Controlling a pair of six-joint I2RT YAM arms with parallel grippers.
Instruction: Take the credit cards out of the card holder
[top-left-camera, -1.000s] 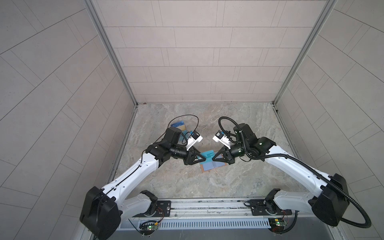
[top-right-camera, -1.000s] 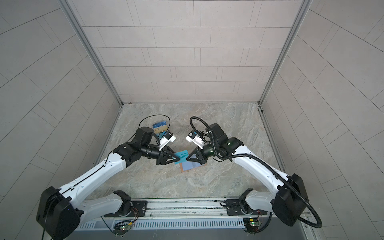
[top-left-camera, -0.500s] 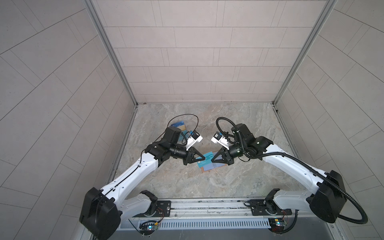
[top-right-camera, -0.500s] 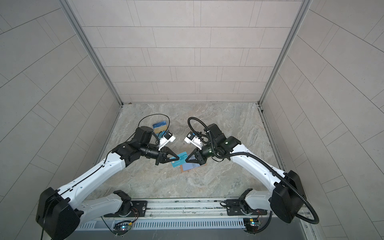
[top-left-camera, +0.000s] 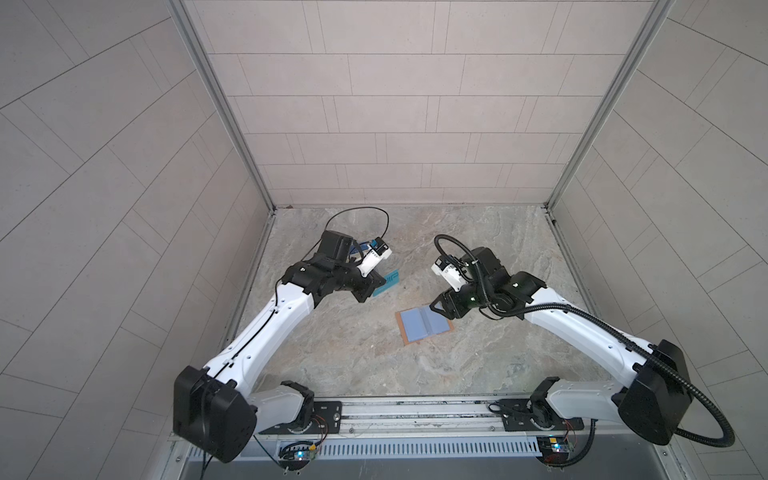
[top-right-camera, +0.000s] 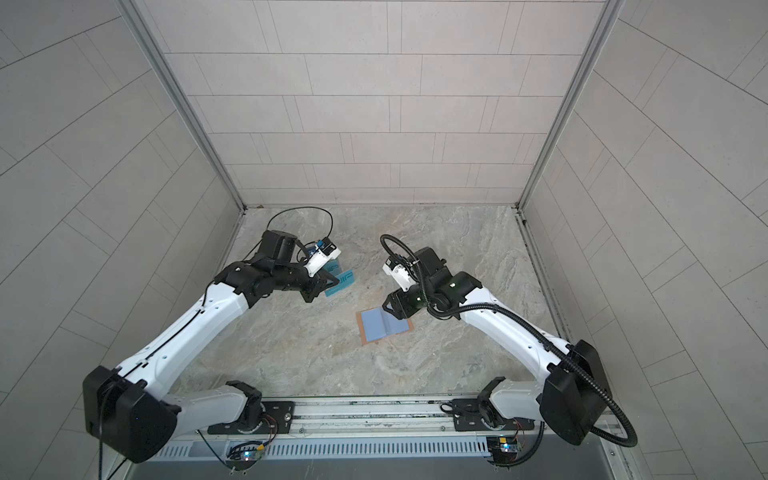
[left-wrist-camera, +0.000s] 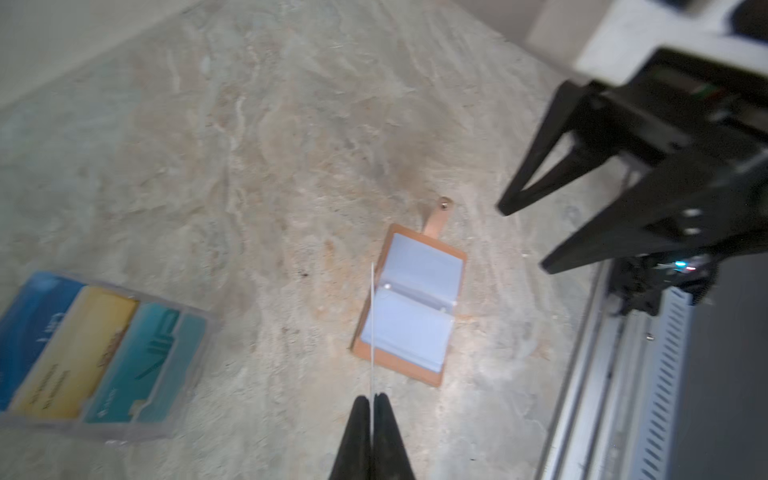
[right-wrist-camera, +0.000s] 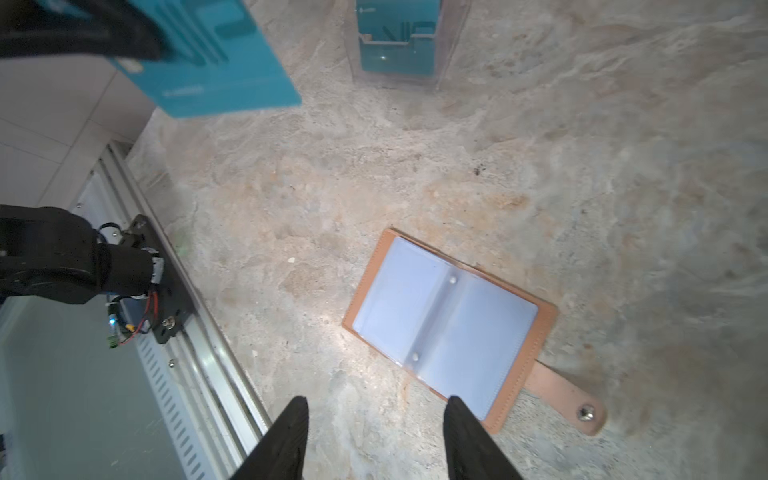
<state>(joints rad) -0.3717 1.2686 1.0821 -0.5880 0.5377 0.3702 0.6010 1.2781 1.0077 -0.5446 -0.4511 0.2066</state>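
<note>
The left arm's fingers (left-wrist-camera: 359, 436) pinch a thin teal plastic card (top-left-camera: 387, 281) in the air, left of centre in both top views (edge-on to its own wrist camera). The tan leather card holder (top-left-camera: 422, 330) lies open mid-frame on the marbled surface (top-left-camera: 332, 357). The right arm's fingers (right-wrist-camera: 286, 440) are spread and empty at its upper right corner.

The card holder (right-wrist-camera: 536, 332) is tan leather, matt, with stitched edges; its sleeves (right-wrist-camera: 399, 303) are smooth, faintly glossy pale plastic, and its snap (right-wrist-camera: 586, 412) shiny metal. The teal card (right-wrist-camera: 216, 70) is smooth plastic. The tabletop (right-wrist-camera: 540, 145) looks like matt veined stone. The tray (left-wrist-camera: 193, 345) is clear glossy plastic.
</note>
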